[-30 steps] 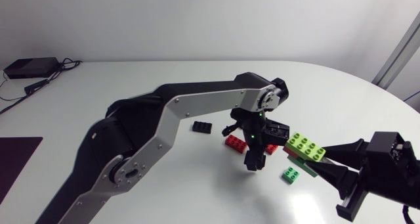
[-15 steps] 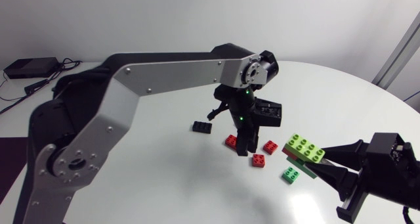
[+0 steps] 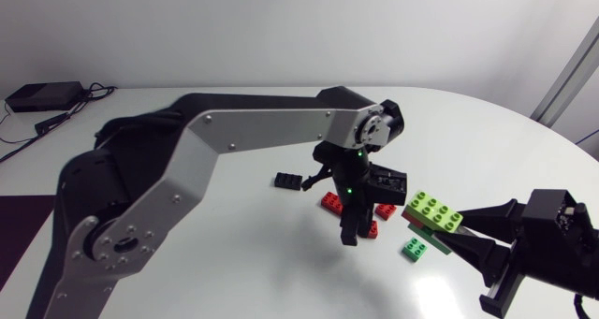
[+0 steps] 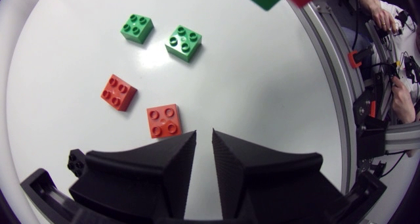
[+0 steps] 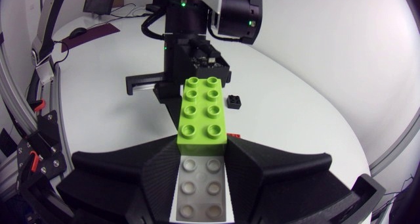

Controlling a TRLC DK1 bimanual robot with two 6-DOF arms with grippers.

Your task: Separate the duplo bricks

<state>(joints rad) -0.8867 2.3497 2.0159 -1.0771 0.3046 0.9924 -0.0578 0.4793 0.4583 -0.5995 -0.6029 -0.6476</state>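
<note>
**Stack held out, partner gripper poised above loose bricks**

White tabletop [image 3: 187, 123] fills the scene, and most of the duplo bricks lie scattered near its middle. The right gripper [image 5: 203, 145] is clamped from both sides on a grey brick [image 5: 202, 184] at the rear of a joined stack. It holds the stack clear of the table and pointed toward the other arm. This looks like a brace, so that the free end can be pulled or levered off.

On top, a lime-green brick [image 5: 202, 109] sticks forward past the fingers. It is a two-by-four, glossy, with all its studs showing. The head view shows thin dark green and red layers beneath it.

The left gripper [image 3: 349, 235] points straight down just beside the stack, over the loose pieces. Its jaws are nearly together, with only a slit between them and nothing in it. It probably needs to widen before it can take the lime end.

Under it lie two red square bricks [image 4: 164, 121] and two green square bricks [image 4: 183, 43], all separate. A small black brick [image 3: 288, 181] lies apart from them.
</note>
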